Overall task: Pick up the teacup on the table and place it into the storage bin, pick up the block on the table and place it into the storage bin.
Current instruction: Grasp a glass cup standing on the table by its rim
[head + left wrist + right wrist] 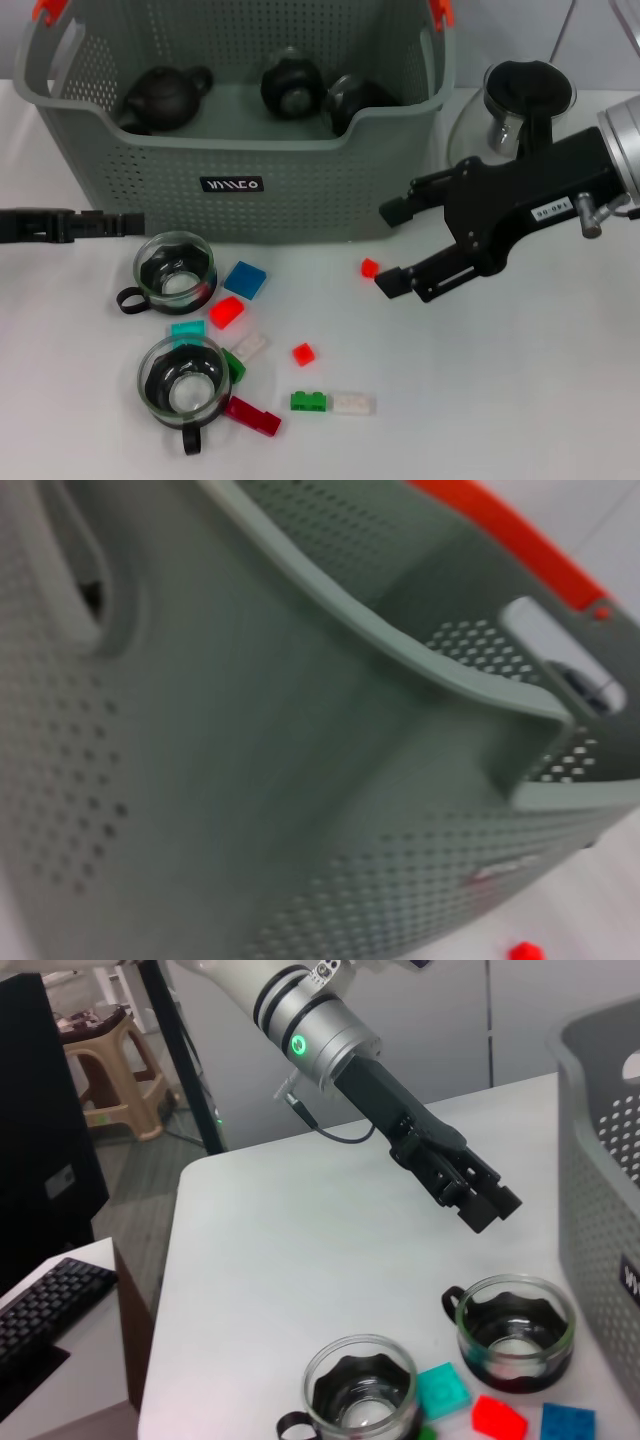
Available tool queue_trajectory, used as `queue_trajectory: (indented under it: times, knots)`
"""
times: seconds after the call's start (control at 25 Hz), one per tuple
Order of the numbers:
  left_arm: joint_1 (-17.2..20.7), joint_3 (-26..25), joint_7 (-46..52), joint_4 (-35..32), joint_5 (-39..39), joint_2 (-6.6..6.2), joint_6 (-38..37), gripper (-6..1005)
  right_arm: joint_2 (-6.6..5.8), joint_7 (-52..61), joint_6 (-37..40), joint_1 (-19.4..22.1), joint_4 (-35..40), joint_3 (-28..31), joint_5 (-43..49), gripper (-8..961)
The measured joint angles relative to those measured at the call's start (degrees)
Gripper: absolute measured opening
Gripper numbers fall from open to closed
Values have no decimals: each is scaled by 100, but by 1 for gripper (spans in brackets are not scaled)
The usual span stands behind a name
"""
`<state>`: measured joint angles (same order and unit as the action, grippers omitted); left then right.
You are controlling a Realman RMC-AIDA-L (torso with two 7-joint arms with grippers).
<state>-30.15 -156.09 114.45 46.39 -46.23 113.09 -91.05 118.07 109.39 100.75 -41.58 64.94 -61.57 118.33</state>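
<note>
Teacups (176, 268) sit on the table (520, 400) before the storage bin (240, 160), just below our left gripper (135, 223), fingers apart; our right gripper (390, 248), jaws apart, hovers nearer the small red block (370, 267).

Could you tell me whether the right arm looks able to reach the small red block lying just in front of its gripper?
Probably yes: the open right gripper hangs beside the small red block, which lies alone on bare table.

glass carafe (520, 105) stands right of centre.
</note>
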Motion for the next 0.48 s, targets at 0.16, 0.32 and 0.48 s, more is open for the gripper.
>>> queue_trajectory:
  times: [0.16,0.32,0.48]
  knots:
    - [-70,305,513,408,184,-9,3,856,-14,-32,-62,-41,-1,3,0,917]
    - [-92,759,1083,906,415,-29,-199,856,-45,-41,-125,-78,-4,5,0,917]
    - [-159,1123,1621,1259,671,-33,-483,855,-74,-42,-140,-158,-80,1,-1,917]
